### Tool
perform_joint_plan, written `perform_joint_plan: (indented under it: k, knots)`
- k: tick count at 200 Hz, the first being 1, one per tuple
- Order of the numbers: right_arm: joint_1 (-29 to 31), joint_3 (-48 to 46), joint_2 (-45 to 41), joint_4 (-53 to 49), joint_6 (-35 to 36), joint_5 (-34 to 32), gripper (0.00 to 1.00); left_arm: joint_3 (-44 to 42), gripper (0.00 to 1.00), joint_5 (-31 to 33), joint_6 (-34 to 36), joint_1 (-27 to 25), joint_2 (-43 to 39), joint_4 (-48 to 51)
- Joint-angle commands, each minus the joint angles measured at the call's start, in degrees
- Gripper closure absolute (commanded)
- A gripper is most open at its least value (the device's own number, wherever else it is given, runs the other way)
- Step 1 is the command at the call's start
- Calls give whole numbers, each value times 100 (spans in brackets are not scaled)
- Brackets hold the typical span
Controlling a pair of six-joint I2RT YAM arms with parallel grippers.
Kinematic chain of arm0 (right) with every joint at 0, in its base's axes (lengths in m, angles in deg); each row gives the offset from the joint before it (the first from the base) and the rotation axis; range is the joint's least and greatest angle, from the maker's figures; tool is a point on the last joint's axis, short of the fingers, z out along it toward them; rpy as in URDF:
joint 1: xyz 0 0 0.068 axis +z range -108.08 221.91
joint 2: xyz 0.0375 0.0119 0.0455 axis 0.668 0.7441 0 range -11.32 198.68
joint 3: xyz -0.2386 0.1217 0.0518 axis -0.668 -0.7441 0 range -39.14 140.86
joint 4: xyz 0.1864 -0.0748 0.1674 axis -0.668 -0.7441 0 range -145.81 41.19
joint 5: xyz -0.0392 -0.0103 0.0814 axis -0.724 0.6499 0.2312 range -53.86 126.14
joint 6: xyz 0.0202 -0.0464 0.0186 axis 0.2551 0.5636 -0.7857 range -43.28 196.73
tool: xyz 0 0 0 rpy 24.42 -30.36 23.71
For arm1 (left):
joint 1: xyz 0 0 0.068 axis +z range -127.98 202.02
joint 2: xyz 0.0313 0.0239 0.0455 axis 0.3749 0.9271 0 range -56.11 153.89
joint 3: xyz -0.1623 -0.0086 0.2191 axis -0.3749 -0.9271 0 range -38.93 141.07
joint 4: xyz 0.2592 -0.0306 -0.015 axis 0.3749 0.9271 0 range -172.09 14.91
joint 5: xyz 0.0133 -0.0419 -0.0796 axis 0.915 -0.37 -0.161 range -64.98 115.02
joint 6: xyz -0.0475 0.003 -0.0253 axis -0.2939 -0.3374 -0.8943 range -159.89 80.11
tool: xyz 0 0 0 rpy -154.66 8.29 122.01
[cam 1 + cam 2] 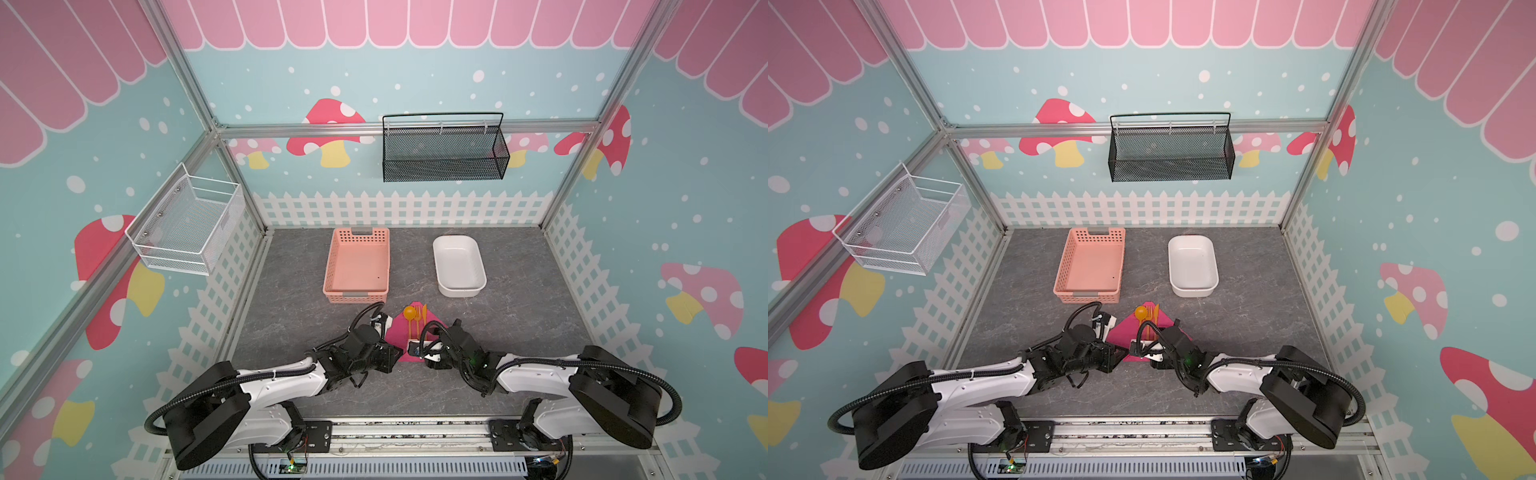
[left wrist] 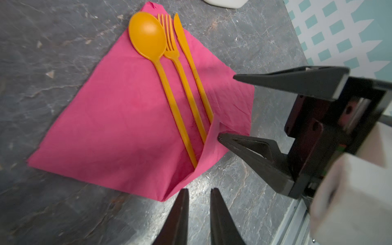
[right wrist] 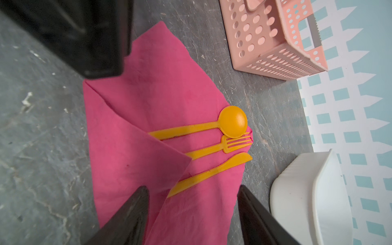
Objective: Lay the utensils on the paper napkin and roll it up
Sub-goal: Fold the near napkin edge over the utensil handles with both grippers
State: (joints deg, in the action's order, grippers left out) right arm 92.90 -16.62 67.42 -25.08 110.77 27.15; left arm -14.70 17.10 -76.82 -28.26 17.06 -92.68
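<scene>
The magenta paper napkin [image 1: 398,332] [image 1: 1124,328] [image 2: 118,118] [image 3: 131,101] lies as a diamond on the grey table, near the front. On it lie the orange utensils side by side: spoon [image 2: 147,31] [image 3: 233,122], fork [image 2: 170,42] [image 3: 233,144] and knife [image 2: 181,36] [image 3: 212,169]. The napkin's near corner is folded up over their handle ends. My right gripper [image 3: 193,187] [image 2: 227,106] is open and straddles that fold, one fingertip [image 2: 221,136] against the raised flap. My left gripper [image 2: 199,191] hovers over bare table just off the napkin's near edge, fingers close together with a narrow gap and nothing between them.
A salmon perforated basket [image 1: 332,266] [image 3: 273,53] and a white tub [image 1: 440,270] [image 3: 307,201] stand behind the napkin. A white wire basket [image 1: 187,224] hangs on the left wall and a black mesh one [image 1: 444,153] on the back wall. The two arms meet closely at the table's front.
</scene>
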Motion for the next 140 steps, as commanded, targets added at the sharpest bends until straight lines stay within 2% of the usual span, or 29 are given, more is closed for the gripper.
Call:
perform_joint_plan:
  k: [1,35,140]
  knots:
    - [-38,54,62,20,-47,76,31,46,87,-242,-136,-86,200,-303]
    - [-53,67,26,-26,-56,82,31,175,93,-281,-156,-101,515,-284]
    - [-53,199,-103,-461,-309,408,32,483,96,-346,-8,-96,1076,-295]
